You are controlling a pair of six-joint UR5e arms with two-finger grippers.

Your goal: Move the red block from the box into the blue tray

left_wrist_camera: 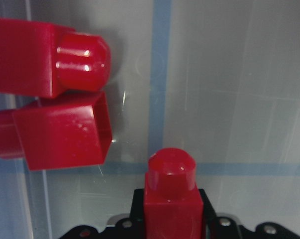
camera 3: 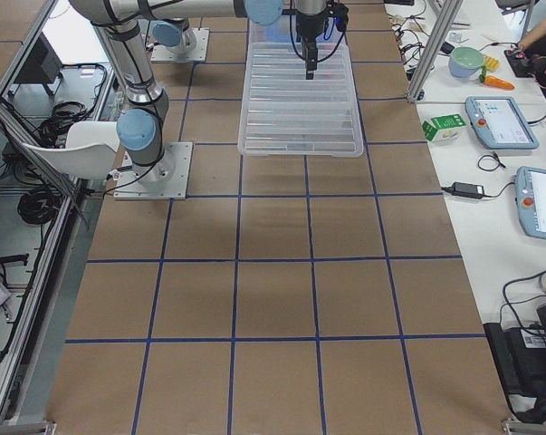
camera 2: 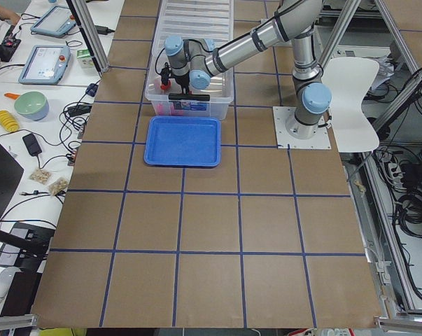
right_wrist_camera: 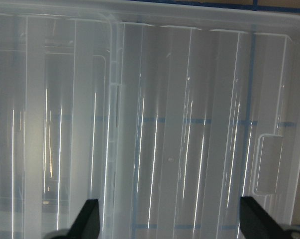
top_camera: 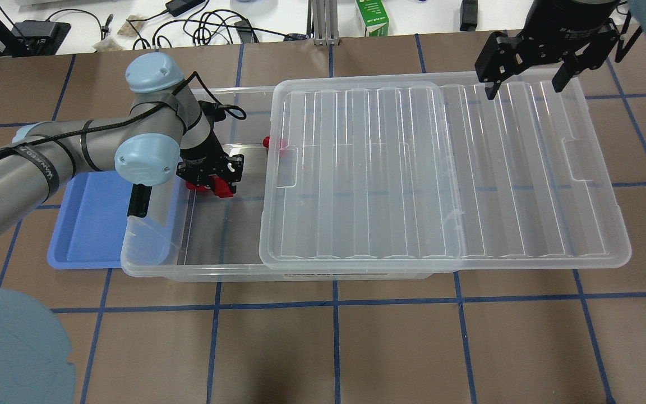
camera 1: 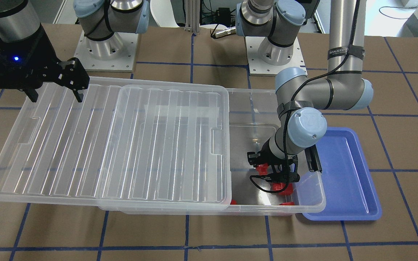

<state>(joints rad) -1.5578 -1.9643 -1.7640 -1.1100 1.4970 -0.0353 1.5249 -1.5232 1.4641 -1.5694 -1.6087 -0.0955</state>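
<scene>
My left gripper [top_camera: 211, 175] reaches down into the open end of the clear box [top_camera: 199, 269] and is shut on a red block [left_wrist_camera: 170, 199], its stub pointing away from the camera. Two more red blocks [left_wrist_camera: 60, 132] lie side by side on the box floor just on the tray side of it. The front-facing view shows several red blocks [camera 1: 278, 186] around that gripper [camera 1: 274, 174]. The blue tray [top_camera: 90, 224] lies right beside that end of the box and holds nothing. My right gripper [top_camera: 525, 84] hangs open over the far end of the lid [top_camera: 441, 179].
The ribbed clear lid [camera 1: 103, 145] is slid sideways, covering most of the box and overhanging it toward my right arm. One red block [top_camera: 274, 142] lies by the lid's edge. The box wall [camera 1: 314, 203] stands between the held block and the tray [camera 1: 350, 181].
</scene>
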